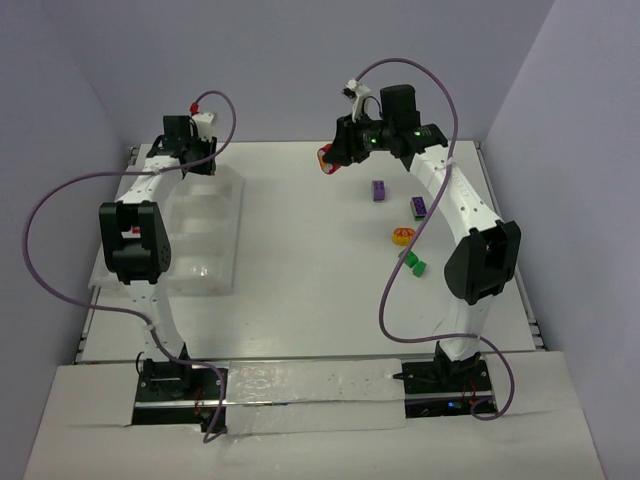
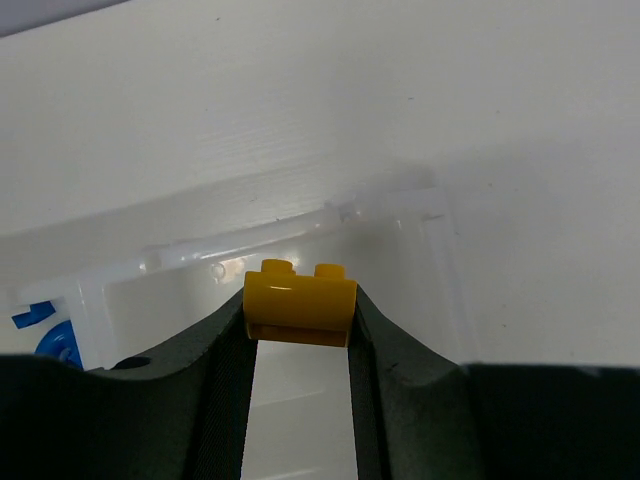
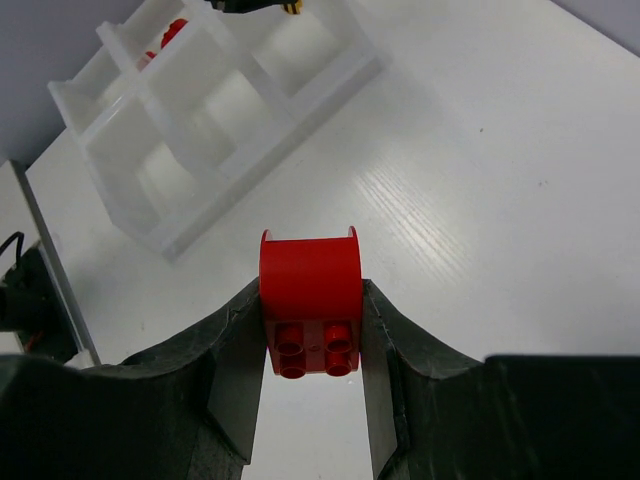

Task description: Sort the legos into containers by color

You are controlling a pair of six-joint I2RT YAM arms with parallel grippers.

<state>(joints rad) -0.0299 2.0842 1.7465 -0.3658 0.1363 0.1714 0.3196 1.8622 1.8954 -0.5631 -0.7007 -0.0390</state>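
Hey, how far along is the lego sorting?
Done: a blue piece and a red piece sit in the tray. In hand: the left gripper holds a yellow brick over the tray, the right gripper a red brick. Left: a purple piece, a green piece and two others loose on the table.

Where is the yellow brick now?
In the left wrist view, the yellow brick is clamped in the left gripper, above the clear tray on the left side of the table.
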